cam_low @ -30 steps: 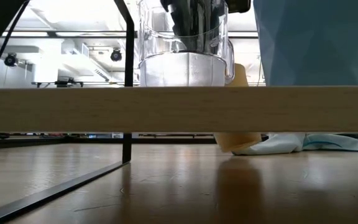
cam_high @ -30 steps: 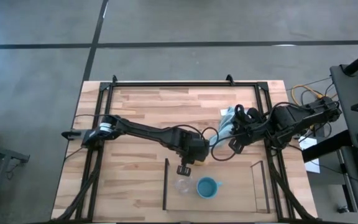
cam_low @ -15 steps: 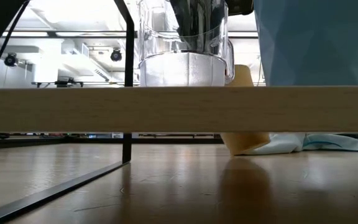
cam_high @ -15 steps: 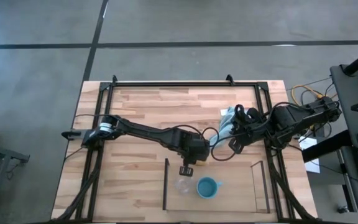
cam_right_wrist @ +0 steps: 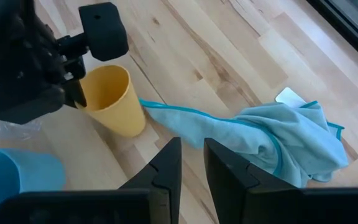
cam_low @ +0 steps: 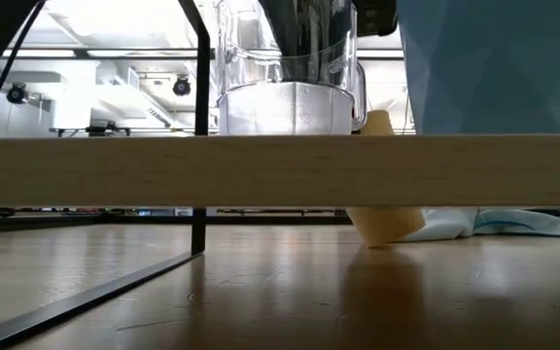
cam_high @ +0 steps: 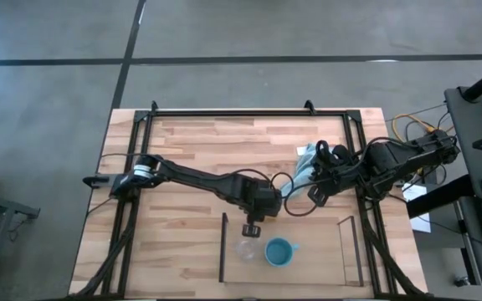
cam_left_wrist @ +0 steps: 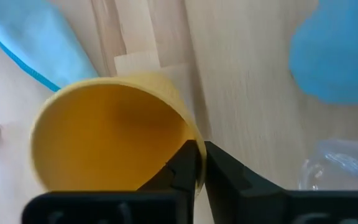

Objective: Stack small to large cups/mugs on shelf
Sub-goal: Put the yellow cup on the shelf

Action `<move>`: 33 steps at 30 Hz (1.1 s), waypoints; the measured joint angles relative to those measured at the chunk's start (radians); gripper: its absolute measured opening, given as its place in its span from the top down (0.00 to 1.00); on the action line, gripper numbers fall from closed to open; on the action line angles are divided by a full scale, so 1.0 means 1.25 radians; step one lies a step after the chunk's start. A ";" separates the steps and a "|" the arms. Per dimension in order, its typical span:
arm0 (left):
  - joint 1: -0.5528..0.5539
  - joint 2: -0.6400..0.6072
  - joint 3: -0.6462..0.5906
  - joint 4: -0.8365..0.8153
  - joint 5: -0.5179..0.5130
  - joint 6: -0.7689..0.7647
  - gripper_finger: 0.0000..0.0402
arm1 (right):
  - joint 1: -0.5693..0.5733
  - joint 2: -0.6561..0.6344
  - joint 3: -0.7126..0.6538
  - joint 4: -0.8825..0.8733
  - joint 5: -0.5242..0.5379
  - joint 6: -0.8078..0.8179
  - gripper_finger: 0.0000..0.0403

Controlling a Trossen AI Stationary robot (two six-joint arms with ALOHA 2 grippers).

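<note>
A yellow-orange cup (cam_right_wrist: pixel 112 101) stands tilted on the table behind the shelf, and my left gripper (cam_left_wrist: pixel 199 155) is shut on it. The cup also shows in the low view (cam_low: pixel 387 222). A clear cup (cam_high: pixel 245 249) and a light blue mug (cam_high: pixel 279 252) stand side by side on the shelf (cam_high: pixel 223 247), the clear cup to the left. My left gripper (cam_high: pixel 252 227) is just beyond them. My right gripper (cam_high: pixel 312 194) waits at the right, near a light blue cloth (cam_high: pixel 306 159). Its fingers are nearly together with nothing between them (cam_right_wrist: pixel 191 149). My left gripper pinches the yellow-orange cup's rim (cam_left_wrist: pixel 190 134), one finger inside the cup and one outside its wall. The fingers (cam_right_wrist: pixel 78 93) come down at the rim from above. The cup is tilted; whether its lower edge (cam_low: pixel 372 241) touches the table I cannot tell.
The light blue cloth (cam_right_wrist: pixel 272 134) lies crumpled on the table right of the yellow-orange cup, one strip reaching to the cup's base. The shelf's wooden board (cam_low: pixel 280 170) and dark upright rods (cam_high: pixel 347 247) stand near the front edge. A black frame (cam_high: pixel 249 112) rings the tabletop.
My left gripper has carried the yellow-orange cup a little toward the table's right edge, and the cup has tipped slightly more. The clear cup, the blue mug and my right arm have kept still.
</note>
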 joint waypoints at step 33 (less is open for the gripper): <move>0.007 0.001 0.010 0.164 -0.002 -0.019 0.86 | 0.000 0.000 -0.060 0.008 -0.020 0.009 0.84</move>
